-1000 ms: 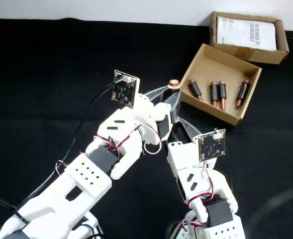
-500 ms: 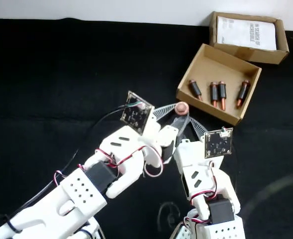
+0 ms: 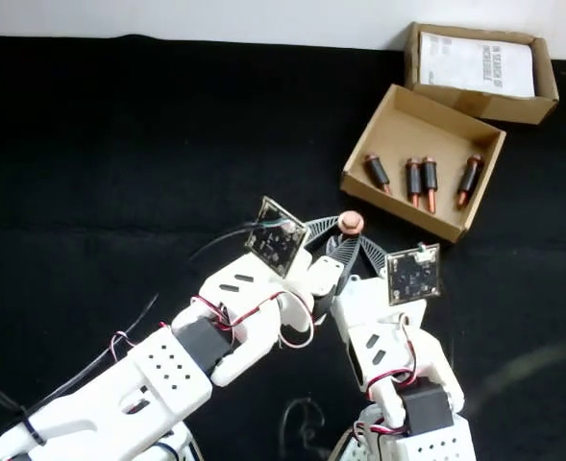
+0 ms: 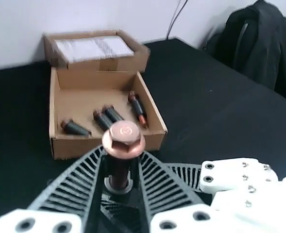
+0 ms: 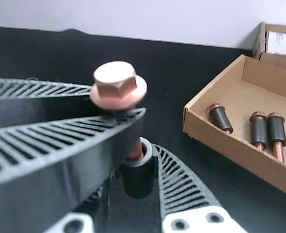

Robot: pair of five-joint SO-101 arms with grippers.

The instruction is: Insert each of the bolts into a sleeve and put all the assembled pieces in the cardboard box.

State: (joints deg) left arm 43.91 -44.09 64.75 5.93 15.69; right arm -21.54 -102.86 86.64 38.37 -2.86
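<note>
Copper bolt (image 4: 123, 140) clamped upright in the left pincer (image 4: 120, 162), its shank entering the black sleeve (image 5: 135, 178) held by the right pincer (image 5: 135, 162), near the cardboard box (image 3: 398, 113).

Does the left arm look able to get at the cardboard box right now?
Probably yes: nothing lies between the left gripper and the open cardboard box, though it is shut on the bolt in the right gripper's sleeve.

**Two hands meet at the tips**

The left arm (image 3: 182, 351) slants in from the lower left. The left hand (image 4: 121, 158) is clamped on an upright bolt (image 4: 123, 138). The right arm (image 3: 398, 370) stands just beside it, and the right hand (image 5: 140, 167) is closed on a sleeve (image 5: 135, 179) under the left fingers (image 5: 60, 141).
</note>
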